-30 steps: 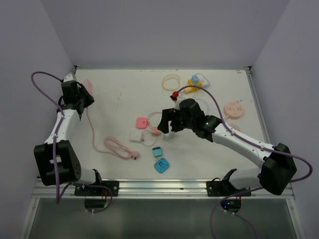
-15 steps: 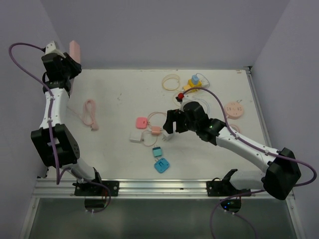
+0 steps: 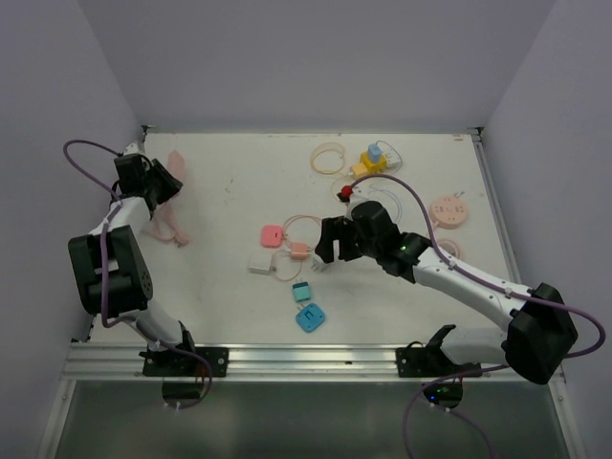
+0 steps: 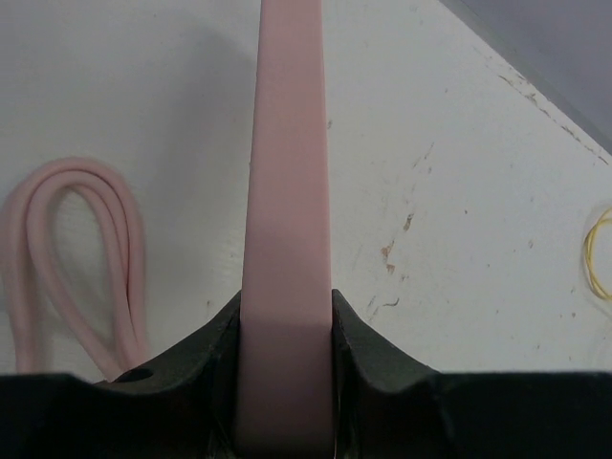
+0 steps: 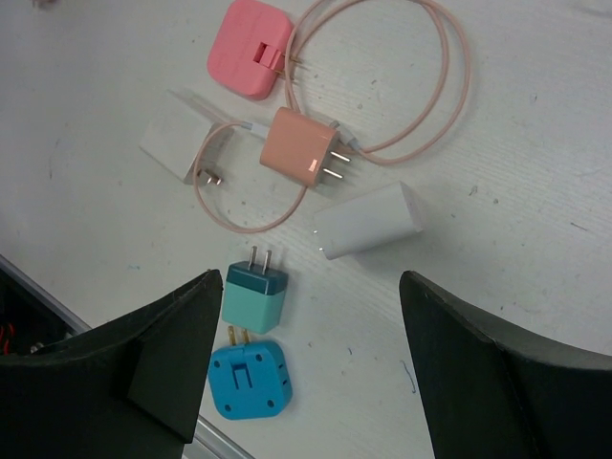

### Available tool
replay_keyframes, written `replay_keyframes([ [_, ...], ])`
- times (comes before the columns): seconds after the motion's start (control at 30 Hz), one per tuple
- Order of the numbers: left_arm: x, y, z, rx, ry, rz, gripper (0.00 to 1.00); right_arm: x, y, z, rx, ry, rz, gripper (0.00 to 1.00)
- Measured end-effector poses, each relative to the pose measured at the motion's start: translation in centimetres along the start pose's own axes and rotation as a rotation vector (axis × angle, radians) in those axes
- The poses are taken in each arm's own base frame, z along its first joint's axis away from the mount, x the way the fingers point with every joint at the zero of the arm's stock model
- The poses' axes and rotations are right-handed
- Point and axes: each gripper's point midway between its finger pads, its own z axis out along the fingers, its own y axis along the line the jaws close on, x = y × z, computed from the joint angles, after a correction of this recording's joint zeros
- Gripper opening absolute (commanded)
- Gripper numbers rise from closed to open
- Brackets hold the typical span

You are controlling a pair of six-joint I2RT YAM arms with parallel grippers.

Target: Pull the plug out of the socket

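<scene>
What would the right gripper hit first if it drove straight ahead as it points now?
Probably the white charger block, lying on the table just ahead between the right gripper's open jaws. The teal plug sits off to one side; depth is unclear.

White table (image 3: 220, 277), scuffed, dark specks. Pale lilac walls (image 3: 316, 57) on three sides. Metal rail (image 3: 316, 356) along near edge. Light even, soft.

Pink socket (image 4: 287, 191) clamped edge-on; cord (image 4: 67, 249) looped
</scene>
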Motion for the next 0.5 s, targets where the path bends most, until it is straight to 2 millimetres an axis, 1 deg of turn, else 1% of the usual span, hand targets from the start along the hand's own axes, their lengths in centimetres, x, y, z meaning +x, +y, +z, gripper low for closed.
replay_keyframes([
  [0.03, 0.5, 0.4, 0.1, -0.015, 0.002, -0.015, 0.17, 0.1, -0.1, 0.0, 0.001, 0.001, 0.0, 0.79],
  [0.07, 1.0, 0.9, 0.2, -0.033, 0.004, -0.029, 0.23, 0.2, -0.1, 0.1, 0.002, 0.001, 0.0, 0.79],
  [0.13, 2.2, 1.9, 0.2, -0.068, 0.011, -0.061, 0.32, 0.4, -0.2, 0.1, 0.005, 0.004, -0.001, 0.79],
  [0.17, 2.9, 2.4, 0.1, -0.088, 0.018, -0.08, 0.39, 0.4, -0.3, 0.1, 0.006, 0.005, -0.001, 0.79],
  [0.23, 4.5, 3.4, -0.3, -0.129, 0.033, -0.113, 0.43, 0.6, -0.5, 0.2, 0.01, 0.006, -0.001, 0.79],
  [0.27, 5.0, 3.8, -0.6, -0.143, 0.036, -0.121, 0.48, 0.7, -0.6, 0.2, 0.012, 0.007, -0.001, 0.79],
  [0.3, 5.3, 4.0, -0.9, -0.156, 0.034, -0.13, 0.5, 0.7, -0.7, 0.2, 0.015, 0.008, 0.0, 0.79],
  [0.33, 5.5, 4.2, -1.2, -0.166, 0.03, -0.139, 0.54, 0.8, -0.8, 0.2, 0.018, 0.009, 0.001, 0.79],
  [0.37, 5.5, 4.2, -1.5, -0.173, 0.022, -0.144, 0.6, 0.8, -0.9, 0.2, 0.021, 0.009, 0.002, 0.79],
  [0.43, 5.0, 4.1, -2.2, -0.178, -0.001, -0.148, 0.69, 0.6, -1.1, 0.2, 0.027, 0.004, 0.004, 0.79],
  [0.47, 4.6, 3.9, -2.6, -0.174, -0.016, -0.15, 0.77, 0.5, -1.3, 0.2, 0.033, 0.001, 0.006, 0.79],
  [0.5, 4.3, 3.6, -3.0, -0.167, -0.028, -0.149, 0.8, 0.4, -1.5, 0.2, 0.042, -0.003, 0.006, 0.79],
])
